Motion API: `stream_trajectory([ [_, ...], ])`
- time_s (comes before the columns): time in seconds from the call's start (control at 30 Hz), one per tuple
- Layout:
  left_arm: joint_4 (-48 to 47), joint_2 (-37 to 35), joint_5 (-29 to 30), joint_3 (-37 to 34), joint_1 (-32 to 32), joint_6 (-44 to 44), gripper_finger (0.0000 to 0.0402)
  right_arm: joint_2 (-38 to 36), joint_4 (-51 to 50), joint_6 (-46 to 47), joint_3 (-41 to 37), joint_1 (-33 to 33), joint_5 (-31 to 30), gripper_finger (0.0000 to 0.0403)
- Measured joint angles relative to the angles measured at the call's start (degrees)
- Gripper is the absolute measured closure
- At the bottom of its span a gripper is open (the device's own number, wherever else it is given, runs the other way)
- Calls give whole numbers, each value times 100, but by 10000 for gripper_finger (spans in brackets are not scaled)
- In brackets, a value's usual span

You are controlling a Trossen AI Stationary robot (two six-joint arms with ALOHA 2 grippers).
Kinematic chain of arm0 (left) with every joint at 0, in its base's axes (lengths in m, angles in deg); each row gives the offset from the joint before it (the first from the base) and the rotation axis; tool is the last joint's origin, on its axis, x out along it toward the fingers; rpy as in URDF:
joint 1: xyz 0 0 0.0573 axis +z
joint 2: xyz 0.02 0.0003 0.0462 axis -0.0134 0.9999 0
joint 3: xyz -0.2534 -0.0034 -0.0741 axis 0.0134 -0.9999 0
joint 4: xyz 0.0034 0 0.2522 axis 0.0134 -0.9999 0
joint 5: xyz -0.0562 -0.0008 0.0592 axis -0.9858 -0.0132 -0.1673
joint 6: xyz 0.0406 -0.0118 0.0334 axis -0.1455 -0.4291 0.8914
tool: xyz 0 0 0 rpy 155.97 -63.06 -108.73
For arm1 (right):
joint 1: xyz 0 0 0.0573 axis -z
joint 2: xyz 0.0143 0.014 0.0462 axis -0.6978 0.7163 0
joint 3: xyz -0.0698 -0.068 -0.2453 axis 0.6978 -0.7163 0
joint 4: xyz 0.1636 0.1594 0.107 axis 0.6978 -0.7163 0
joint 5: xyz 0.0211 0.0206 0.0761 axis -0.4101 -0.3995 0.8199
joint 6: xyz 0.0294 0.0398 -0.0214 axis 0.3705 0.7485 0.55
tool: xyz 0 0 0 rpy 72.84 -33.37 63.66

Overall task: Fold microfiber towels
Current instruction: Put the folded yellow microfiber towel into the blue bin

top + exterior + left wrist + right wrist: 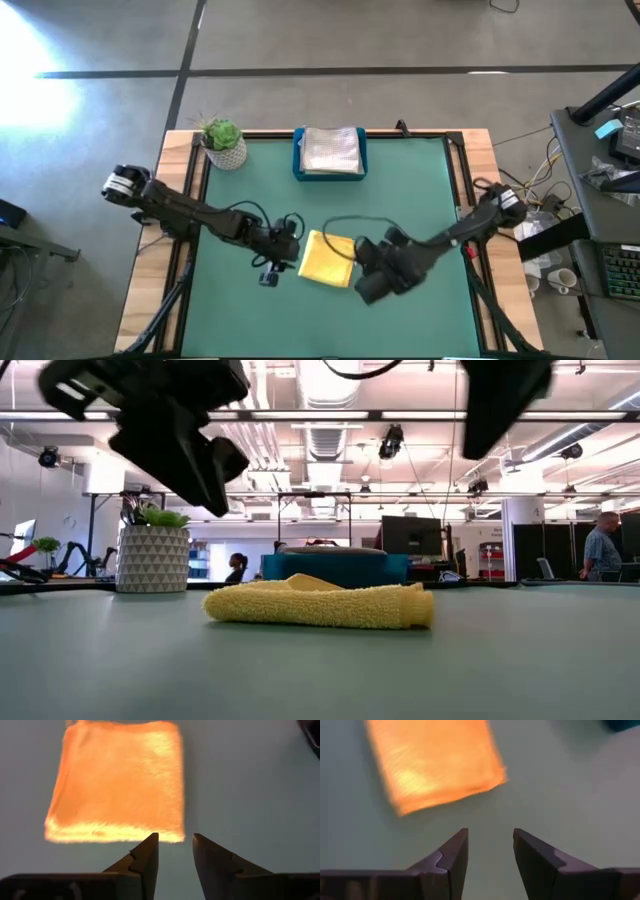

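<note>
The yellow towel [327, 259] lay folded flat on the green worktop [420, 190], nearer its front edge. The left end effector [173, 851] and right end effector [490, 847] hovered on either side, fingers apart and empty (no readable writing anywhere).

Two dark jointed arms, black cables, wedge-shaped jaws

Grey concrete floor [330, 40], bright ceiling striplights [330, 415], distant monitors [410, 535].
</note>
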Motion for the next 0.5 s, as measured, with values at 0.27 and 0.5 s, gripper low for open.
stream_trajectory([
  [0.27, 516, 505, 268, -79, -373, 685, 297, 167, 2367, -766, -790, -504, 20, 243],
  [0.5, 579, 944, 269, 26, -459, 723, 297, 525, 3481, -1408, -844, -409, 115, 210],
])
